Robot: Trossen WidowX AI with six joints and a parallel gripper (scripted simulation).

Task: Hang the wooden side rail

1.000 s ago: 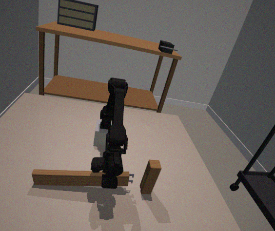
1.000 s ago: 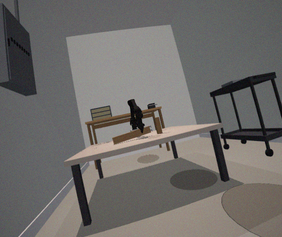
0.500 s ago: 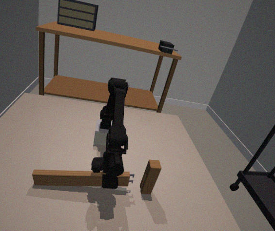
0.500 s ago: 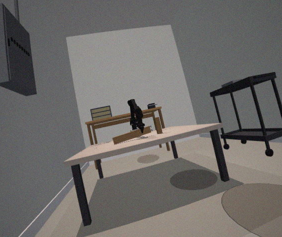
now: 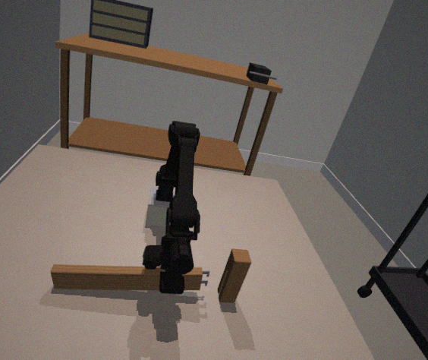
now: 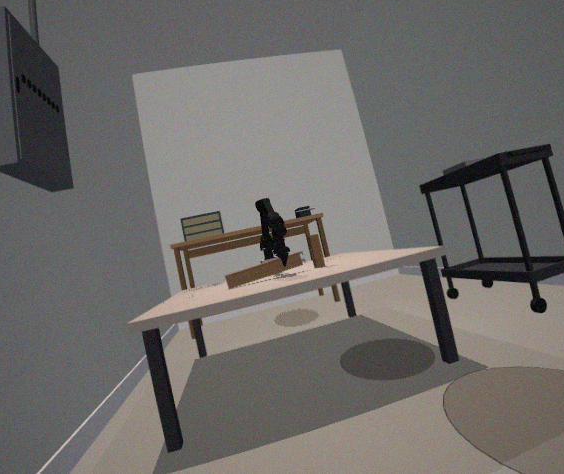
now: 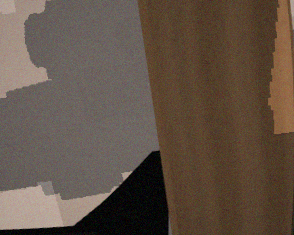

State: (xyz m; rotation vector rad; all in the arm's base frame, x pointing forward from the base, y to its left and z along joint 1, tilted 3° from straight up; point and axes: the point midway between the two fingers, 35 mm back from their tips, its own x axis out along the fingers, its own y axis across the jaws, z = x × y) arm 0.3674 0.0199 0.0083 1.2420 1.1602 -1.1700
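The wooden side rail [image 5: 102,279] [image 6: 253,274] [image 7: 220,83] is held near its hooked end by my gripper [image 5: 171,288] [image 6: 284,264], which is shut on it. The hooked end is raised above the table, and the far left end is low, at the table top. Two steel hooks [image 5: 205,277] stick out of the right end toward the post, with a small gap between them and it. The headboard post [image 5: 237,277] [image 6: 316,251] stands upright to the right of the hooks. Its slot faces the rail; the pins inside cannot be made out.
The pale table [image 5: 73,232] [image 6: 282,290] carries the arm, the rail and the post. A wooden bench [image 5: 182,61] with a drawer cabinet [image 5: 120,21] and a small black box [image 5: 259,74] stands behind. A black cart [image 5: 410,295] [image 6: 493,170] stands off to the right.
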